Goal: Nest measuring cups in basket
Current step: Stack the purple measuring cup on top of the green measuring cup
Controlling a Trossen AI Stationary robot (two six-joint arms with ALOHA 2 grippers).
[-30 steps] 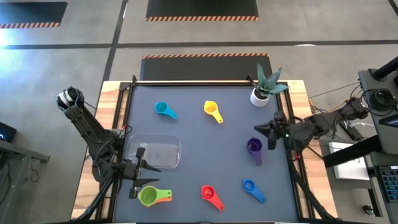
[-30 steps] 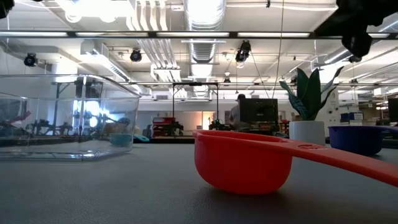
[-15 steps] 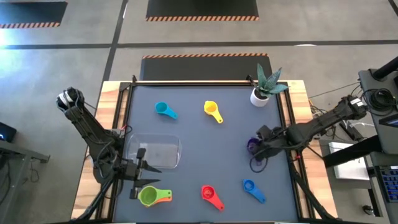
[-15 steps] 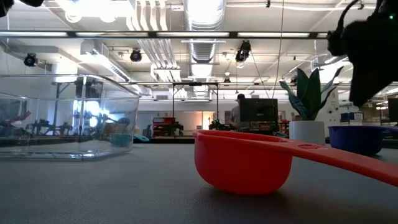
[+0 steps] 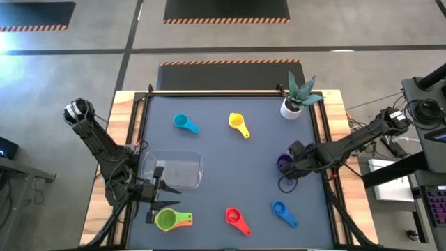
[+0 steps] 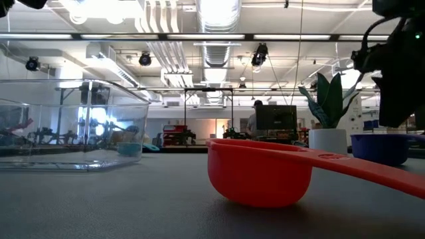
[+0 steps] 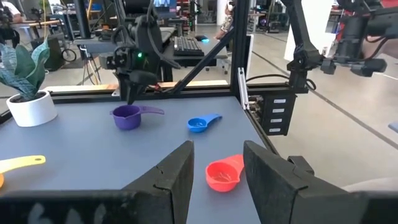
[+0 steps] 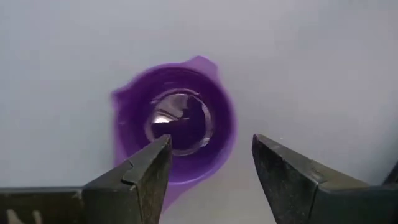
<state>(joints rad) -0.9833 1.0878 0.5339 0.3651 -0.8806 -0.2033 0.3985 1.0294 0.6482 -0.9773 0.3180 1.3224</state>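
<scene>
One purple cup (image 5: 284, 164) sits well to the right of the basket (image 5: 174, 170), and the right gripper (image 8: 208, 165) is hung directly above it, jaws parted astride the bowl, probably for a rim pinch. The left gripper (image 5: 155, 196), jaws parted and empty, is parked beside the basket.

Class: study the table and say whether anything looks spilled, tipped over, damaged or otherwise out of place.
Nothing stands out. The loose measuring cups sit upright; the green cup sits nested in the orange cup beside the empty basket. The plant pot stands upright. The right gripper, open, hangs over the purple cup.
</scene>
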